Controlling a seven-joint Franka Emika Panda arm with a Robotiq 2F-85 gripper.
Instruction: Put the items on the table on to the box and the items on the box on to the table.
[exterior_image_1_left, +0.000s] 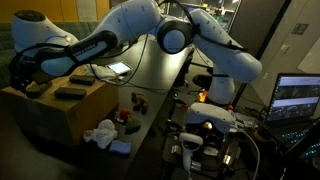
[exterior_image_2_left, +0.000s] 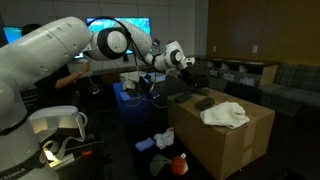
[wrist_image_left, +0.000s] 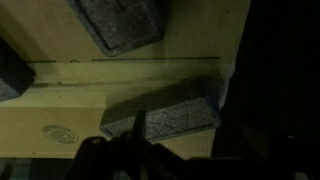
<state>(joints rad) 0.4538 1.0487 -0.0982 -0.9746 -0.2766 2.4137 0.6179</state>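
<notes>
Over the tan cardboard box (wrist_image_left: 90, 100) the gripper (wrist_image_left: 125, 155) hangs above a grey, seemingly felt-like slab (wrist_image_left: 165, 115), its grip fully open.

A lit laptop (exterior_image_1_left: 297, 98) sits at the right edge in an exterior view. A blue monitor (exterior_image_2_left: 120, 24) glows at upper left, and a sofa (exterior_image_2_left: 292, 82) stands far right.

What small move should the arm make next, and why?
Probably lower the gripper straight down toward the grey block. The wrist view shows that block lying flat on the box just ahead of the gripper, untouched, and in an exterior view the gripper hangs above the box top. It is fully open.
</notes>
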